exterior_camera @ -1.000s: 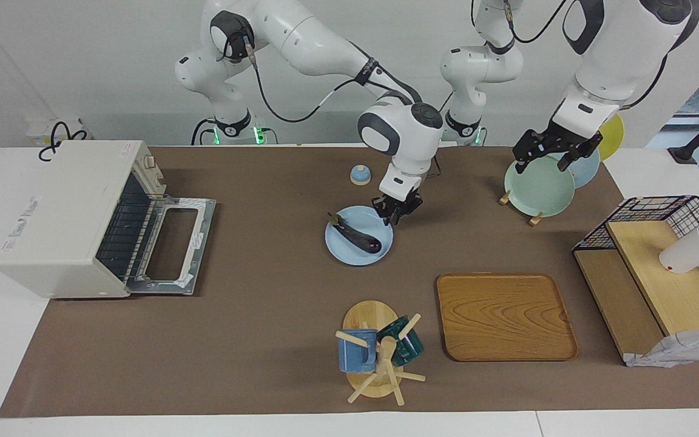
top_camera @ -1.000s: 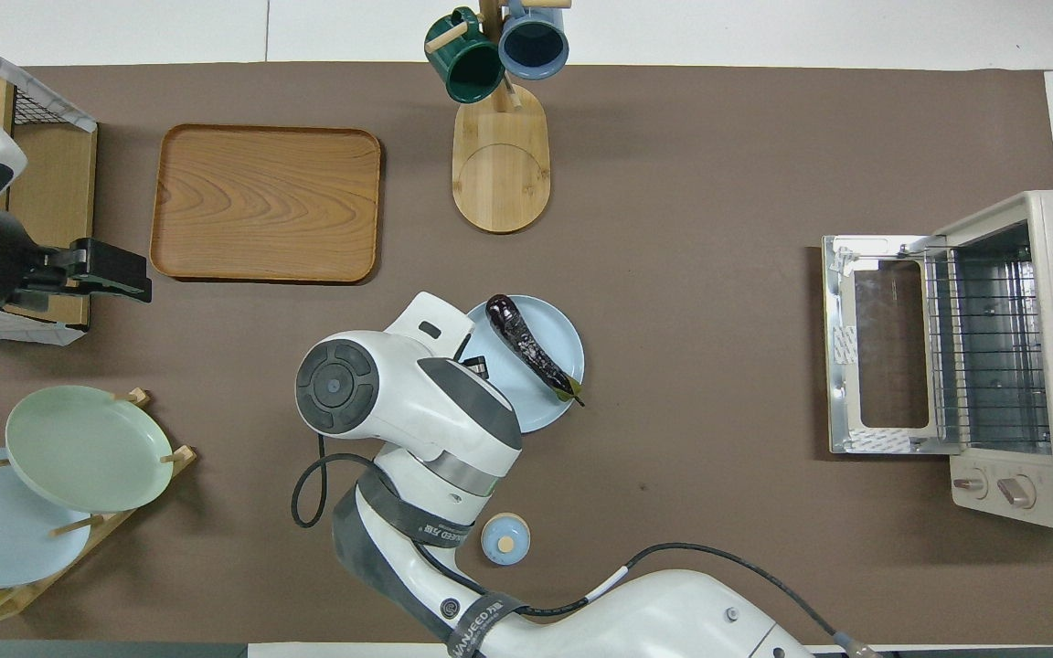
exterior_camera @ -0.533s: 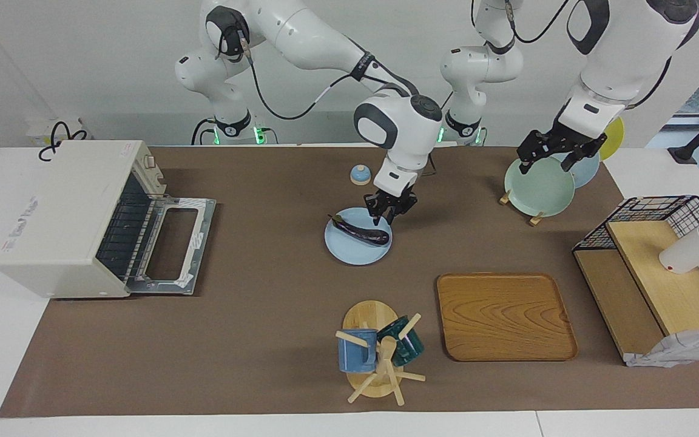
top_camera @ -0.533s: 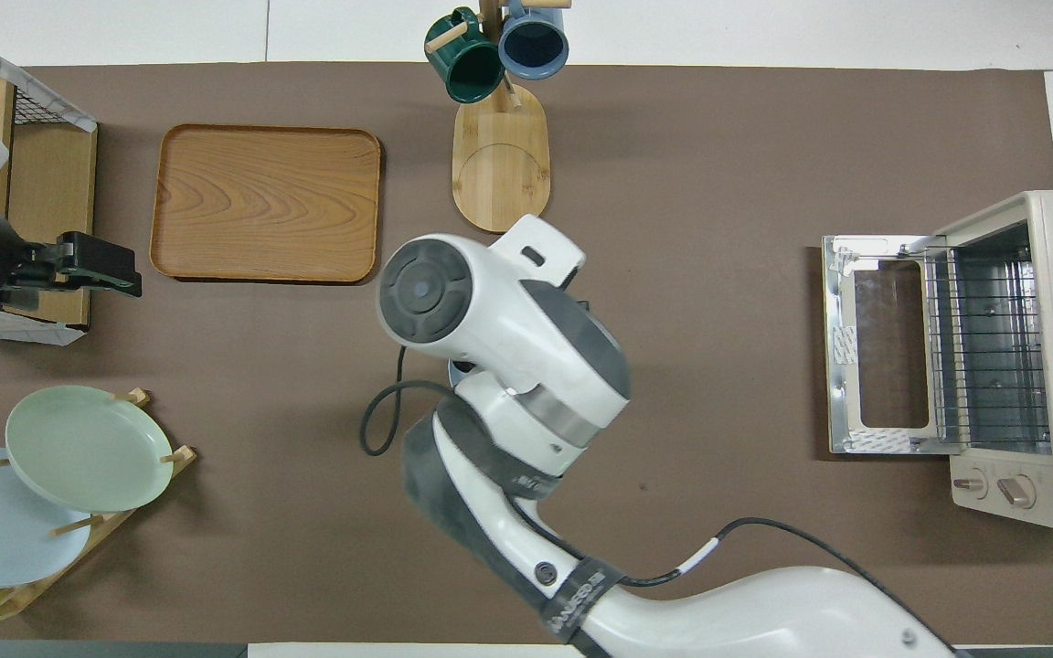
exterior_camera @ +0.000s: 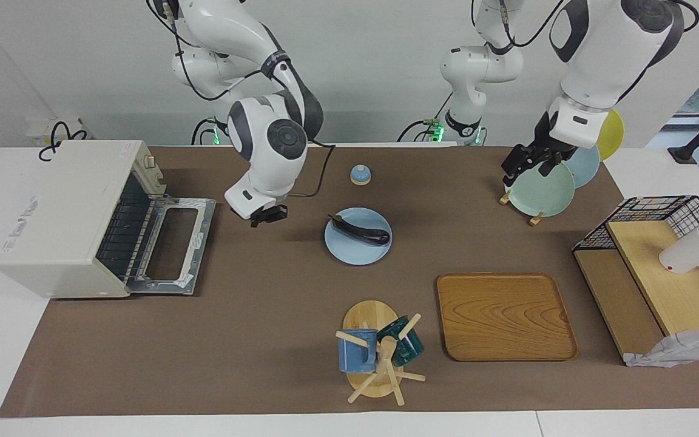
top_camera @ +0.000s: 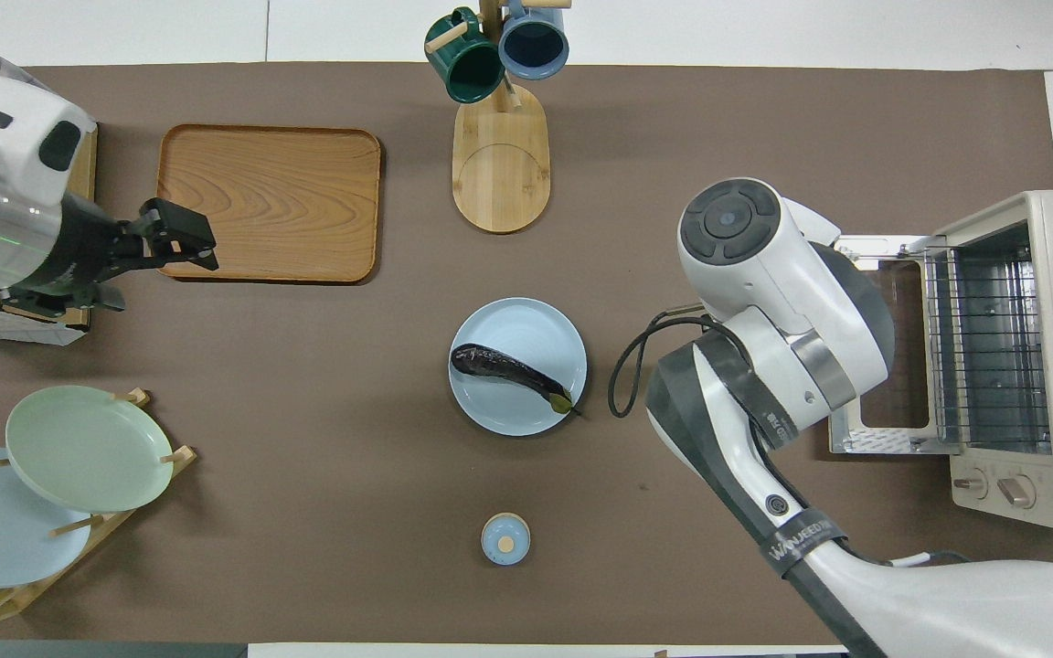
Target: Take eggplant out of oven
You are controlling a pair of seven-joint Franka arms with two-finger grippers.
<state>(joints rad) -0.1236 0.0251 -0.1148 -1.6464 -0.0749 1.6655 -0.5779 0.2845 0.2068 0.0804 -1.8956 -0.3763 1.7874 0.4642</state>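
Nearest the robots, a small blue knob-topped lid (exterior_camera: pixel 360 175) sits on the brown mat. Just past it, mid-table, a light blue plate (exterior_camera: pixel 344 249) holds the eggplant (exterior_camera: pixel 360 230), lying flat on the plate, well apart from the oven (exterior_camera: pixel 64 212), so it's already out. Its long axis runs roughly along the table's length, stem end toward the right arm's end. Oven door (exterior_camera: pixel 173 246) is dropped open, rack bare. Right gripper (exterior_camera: pixel 267 214) hangs over the mat btwn the oven door and the plate, empty; can't tell if its fingers are spread or pressed together. It's the closer arm; the eggplant lies to the gripper's side, toward mid-table. Left gripper (exterior_camera: pixel 525 161) is moving near the wooden tray's corner at the left arm's end, fingers spread, holding nothing. Farther out: wooden tray (exterior_camera: pixel 504 315) and a mug stand (exterior_camera: pixel 374 352) w/ two mugs. Judgement: task looks essentially done.
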